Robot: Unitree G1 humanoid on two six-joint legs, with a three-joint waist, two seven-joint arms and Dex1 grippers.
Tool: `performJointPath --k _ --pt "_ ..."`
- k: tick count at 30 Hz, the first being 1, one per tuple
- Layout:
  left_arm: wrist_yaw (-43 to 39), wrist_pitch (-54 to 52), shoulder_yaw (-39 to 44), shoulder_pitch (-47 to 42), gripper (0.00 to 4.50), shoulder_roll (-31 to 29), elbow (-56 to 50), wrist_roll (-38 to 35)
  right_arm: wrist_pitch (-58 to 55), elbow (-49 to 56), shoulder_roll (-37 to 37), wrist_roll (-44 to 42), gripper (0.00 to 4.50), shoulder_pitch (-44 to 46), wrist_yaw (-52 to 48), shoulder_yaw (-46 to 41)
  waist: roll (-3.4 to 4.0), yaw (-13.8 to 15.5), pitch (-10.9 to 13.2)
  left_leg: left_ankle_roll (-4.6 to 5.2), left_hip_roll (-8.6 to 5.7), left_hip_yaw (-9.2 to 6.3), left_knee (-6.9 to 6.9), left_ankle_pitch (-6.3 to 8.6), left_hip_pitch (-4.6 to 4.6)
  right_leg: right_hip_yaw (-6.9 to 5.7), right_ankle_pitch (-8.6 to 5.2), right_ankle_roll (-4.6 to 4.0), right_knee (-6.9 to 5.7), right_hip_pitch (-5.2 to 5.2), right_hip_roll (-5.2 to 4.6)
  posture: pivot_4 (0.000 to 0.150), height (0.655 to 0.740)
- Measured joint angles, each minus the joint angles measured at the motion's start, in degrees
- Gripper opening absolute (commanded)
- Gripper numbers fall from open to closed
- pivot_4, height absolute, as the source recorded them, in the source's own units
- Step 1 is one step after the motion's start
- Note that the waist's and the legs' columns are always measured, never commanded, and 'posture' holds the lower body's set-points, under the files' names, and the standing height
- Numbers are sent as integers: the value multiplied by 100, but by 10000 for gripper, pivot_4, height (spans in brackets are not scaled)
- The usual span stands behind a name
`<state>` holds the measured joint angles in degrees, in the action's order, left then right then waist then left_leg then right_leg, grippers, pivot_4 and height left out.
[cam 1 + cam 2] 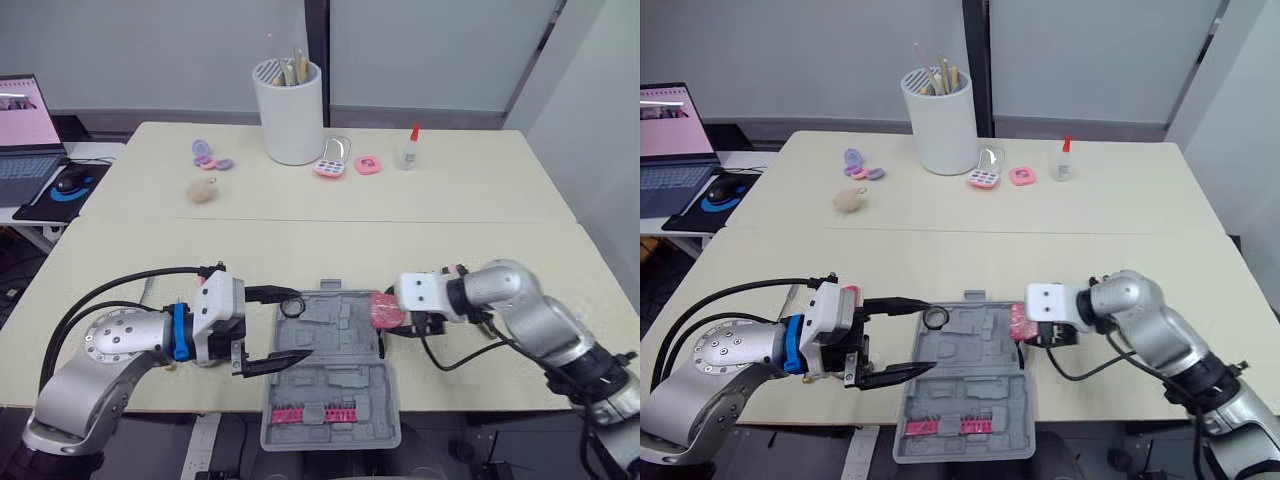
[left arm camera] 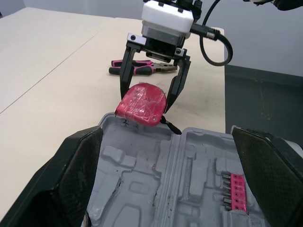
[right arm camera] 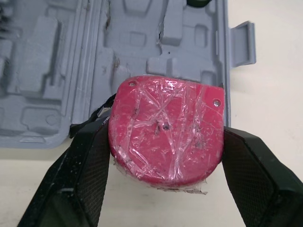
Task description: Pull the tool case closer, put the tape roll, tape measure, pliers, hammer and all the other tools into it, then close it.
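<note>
My right gripper [image 2: 147, 100] is clamped on the tape measure [image 3: 165, 127] at the tool case [image 1: 340, 382] edge, half hiding the pliers [image 2: 142, 70]. My left gripper [image 1: 303, 325] has fingers wide apart.

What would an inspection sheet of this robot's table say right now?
Surface: pale table.
Job's things: grey tool case open at the near edge; tape roll at its far left corner; pliers on the table.
Clutter: white cup, glue bottle, small trinkets.
Grippers: left gripper open over the case's left side; right gripper shut on the tape measure.
Cables: black cables along both arms.
Surroundings: laptop on a side desk.
</note>
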<state>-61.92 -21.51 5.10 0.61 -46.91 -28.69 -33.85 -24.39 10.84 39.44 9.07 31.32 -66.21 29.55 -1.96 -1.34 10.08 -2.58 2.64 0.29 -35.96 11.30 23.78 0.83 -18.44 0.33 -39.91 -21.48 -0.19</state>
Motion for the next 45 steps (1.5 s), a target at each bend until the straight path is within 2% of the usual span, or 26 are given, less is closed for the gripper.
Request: performJointPath --k 7,15,29,31,33,38,45 --pt "76 -75 192 94 45000 0 216 -10 -8 -631 -396 555 31325 402 143 428 1 -29 0 0 12 -5 0 0 -1 -1 1 -3 -5 -6 0 1500 7400" --pt "10 -26 191 85 45000 -14 238 67 332 -1425 -848 785 31325 639 260 597 1 -32 0 0 10 -3 0 0 -1 -1 1 -3 -6 -7 -1 1500 7400" --pt "3 62 204 189 45000 -16 235 131 737 -1926 -1219 1047 31325 781 277 666 1 -36 0 0 12 -3 1 0 -2 0 2 -3 -6 -7 -1 1500 7400" --pt "3 65 204 200 45000 -16 235 134 819 -1974 -1219 1068 38515 795 277 666 1 -38 0 0 13 -4 1 0 -2 0 2 -4 -7 -7 -1 1500 7400" --pt "5 69 204 198 45000 -16 235 138 887 -2004 -1220 1089 43830 797 275 668 1 -38 0 0 14 -3 1 0 -2 -1 2 -4 -6 -7 -1 1500 7400" --pt "5 70 202 194 45000 -15 235 167 901 -1866 -1203 1106 44500 797 273 606 2 -35 1 0 12 -3 1 0 0 0 2 -3 -6 -9 -1 1500 7400" --pt "0 74 189 139 45000 -14 239 230 606 -848 -760 681 44500 728 -160 156 3 -30 2 0 12 -4 1 0 0 -1 1 -3 -6 -8 -6 1500 7400"
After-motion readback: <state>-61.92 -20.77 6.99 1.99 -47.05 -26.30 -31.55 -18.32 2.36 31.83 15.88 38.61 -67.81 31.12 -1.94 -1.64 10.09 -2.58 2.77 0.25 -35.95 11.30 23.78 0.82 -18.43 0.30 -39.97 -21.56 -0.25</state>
